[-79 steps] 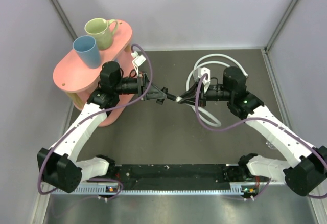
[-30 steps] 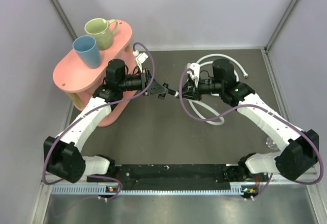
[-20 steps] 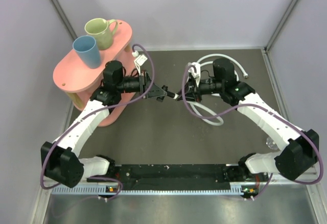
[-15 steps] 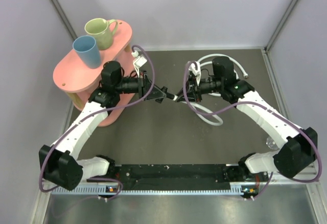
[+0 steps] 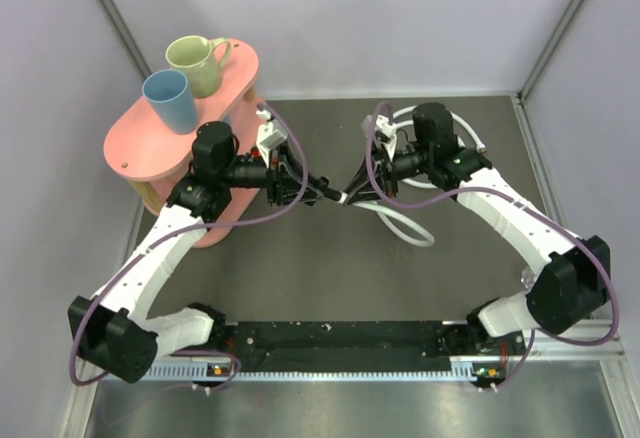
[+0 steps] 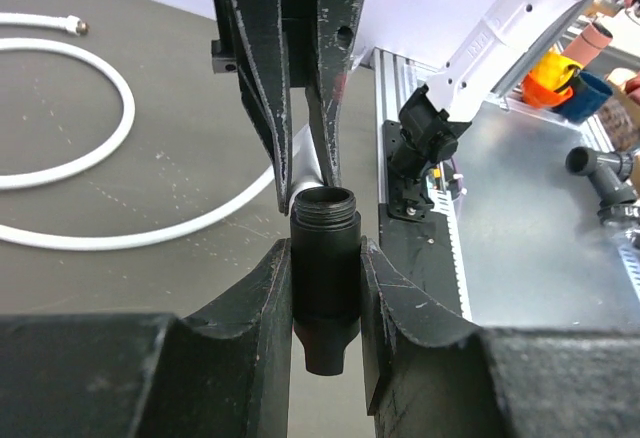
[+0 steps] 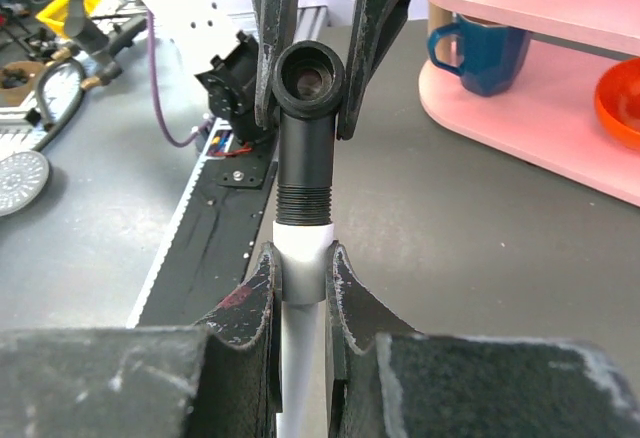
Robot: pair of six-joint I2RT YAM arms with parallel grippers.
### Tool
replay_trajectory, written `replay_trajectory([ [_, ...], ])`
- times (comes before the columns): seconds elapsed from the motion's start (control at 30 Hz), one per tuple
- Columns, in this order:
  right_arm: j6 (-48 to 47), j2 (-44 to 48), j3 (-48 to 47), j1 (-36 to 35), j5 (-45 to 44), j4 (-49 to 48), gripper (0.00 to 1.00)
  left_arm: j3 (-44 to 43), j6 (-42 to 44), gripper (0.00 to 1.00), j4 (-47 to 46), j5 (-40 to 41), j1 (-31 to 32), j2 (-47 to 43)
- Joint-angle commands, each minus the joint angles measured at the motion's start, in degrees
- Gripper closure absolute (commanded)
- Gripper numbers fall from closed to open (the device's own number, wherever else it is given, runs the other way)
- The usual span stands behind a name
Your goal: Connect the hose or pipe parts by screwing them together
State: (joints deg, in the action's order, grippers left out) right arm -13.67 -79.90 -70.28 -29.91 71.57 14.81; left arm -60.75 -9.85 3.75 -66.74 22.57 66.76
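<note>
Top: pink shelf [image 5: 140, 148], green mug [image 5: 195, 63] and blue cup [image 5: 170, 100] behind left jaws; hose [image 5: 412, 236] loops under right jaws; grey table [image 5: 330, 268], pale walls [image 5: 400, 18].
Left wrist: left jaws grip black connector [image 6: 325, 278].
Right wrist: right jaws grip hose end, touching connector ahead.

Two arms [image 5: 150, 258] [image 5: 520, 223], one white hose [image 5: 410, 235], one black connector [image 6: 325, 288], one pink shelf [image 5: 130, 143], three mugs [image 5: 195, 63] [image 5: 170, 100] [image 7: 480, 53]
</note>
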Motion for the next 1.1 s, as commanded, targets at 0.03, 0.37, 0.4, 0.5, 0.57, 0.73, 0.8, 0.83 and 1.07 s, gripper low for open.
replay_trajectory([
  [0.03,2.41,-1.05,-7.24,-2.78,9.38,-16.39,1.00,-1.03,11.32,1.00,0.72,-1.46,6.52,1.62],
  [0.37,7.08,-2.63,-6.71,-1.99,10.78,-16.30,1.00,-2.27,31.08,1.00,8.46,2.40,8.10,1.53],
  [0.4,7.08,-2.63,-6.45,-1.99,11.48,-16.39,1.00,-1.66,32.86,1.00,8.47,2.40,8.54,1.36],
  [0.5,7.16,-3.33,-4.96,-1.99,13.15,-16.39,1.00,-1.38,42.70,1.00,12.41,-0.92,8.89,2.23],
  [0.57,7.87,-3.68,-4.34,-1.99,14.12,-16.30,1.00,-2.18,44.38,1.00,12.77,-1.02,8.90,3.28],
  [0.73,10.33,-5.62,-3.81,-1.99,15.88,-16.30,1.00,-6.47,52.46,1.00,21.98,-2.52,9.07,6.79],
  [0.8,10.77,-6.41,-3.72,-1.99,16.50,-16.30,1.00,-10.76,58.43,1.00,31.26,-2.34,9.16,9.08],
  [0.83,11.03,-6.67,-3.72,-1.99,16.41,-16.30,1.00,-12.27,60.89,1.00,35.32,-2.08,9.16,11.35],
  [1.07,11.56,-7.55,-3.20,-1.82,16.41,-16.30,1.00,-14.75,73.74,1.00,42.13,2.49,9.95,14.45],
])
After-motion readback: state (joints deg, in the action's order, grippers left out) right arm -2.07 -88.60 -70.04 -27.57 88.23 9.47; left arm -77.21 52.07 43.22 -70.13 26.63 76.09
